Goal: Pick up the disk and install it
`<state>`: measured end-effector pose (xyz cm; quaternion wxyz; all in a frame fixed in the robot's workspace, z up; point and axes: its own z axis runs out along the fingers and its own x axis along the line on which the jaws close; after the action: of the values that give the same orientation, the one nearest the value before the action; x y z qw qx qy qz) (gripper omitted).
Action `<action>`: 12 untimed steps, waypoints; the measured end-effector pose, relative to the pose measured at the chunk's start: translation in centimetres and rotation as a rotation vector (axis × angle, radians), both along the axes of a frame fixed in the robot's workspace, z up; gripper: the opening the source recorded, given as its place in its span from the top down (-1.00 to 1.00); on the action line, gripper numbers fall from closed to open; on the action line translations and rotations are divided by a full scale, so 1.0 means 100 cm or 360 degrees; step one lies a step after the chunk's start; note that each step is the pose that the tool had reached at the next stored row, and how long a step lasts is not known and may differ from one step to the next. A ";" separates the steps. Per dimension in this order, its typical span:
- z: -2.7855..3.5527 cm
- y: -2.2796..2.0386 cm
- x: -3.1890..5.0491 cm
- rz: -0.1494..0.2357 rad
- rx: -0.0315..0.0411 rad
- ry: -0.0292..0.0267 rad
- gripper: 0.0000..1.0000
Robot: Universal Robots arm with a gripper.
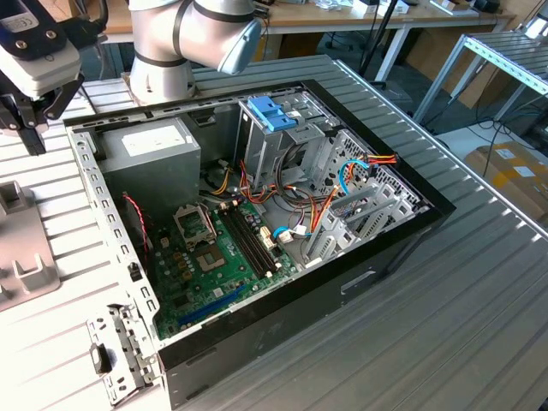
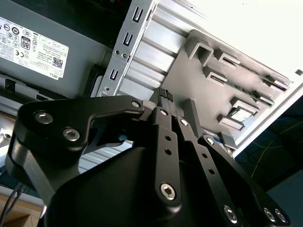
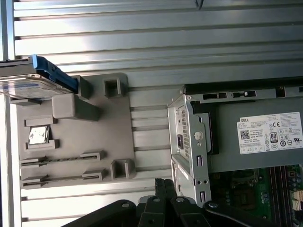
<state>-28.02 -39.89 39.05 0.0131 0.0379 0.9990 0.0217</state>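
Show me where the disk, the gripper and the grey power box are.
disk [image 3: 28, 85]: first wrist view, on its silver top face.
gripper [image 3: 164, 183]: first wrist view, between its closed black fingertips.
grey power box [image 1: 158, 167]: exterior view, on its plain grey side.

It was a lab: a ribbed grey metal desk [image 1: 428, 342] carried an opened black computer case [image 1: 300, 301]; brown cardboard boxes [image 1: 514, 174] stood nearby.

Bright, even light throughout; glare whitens the table [image 2: 236, 23] in the second wrist view, soft shadows inside the case [image 1: 342, 291].
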 end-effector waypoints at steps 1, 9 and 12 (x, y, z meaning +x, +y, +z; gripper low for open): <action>0.0000 0.0000 -0.0006 0.0000 0.0000 0.00001 0.79; 0.0000 0.0000 -0.0047 0.0000 0.0000 0.00001 0.79; 0.0000 0.0000 -0.0063 0.0000 0.0000 0.00000 0.79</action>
<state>-28.65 -39.89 39.05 0.0131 0.0379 0.9990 0.0217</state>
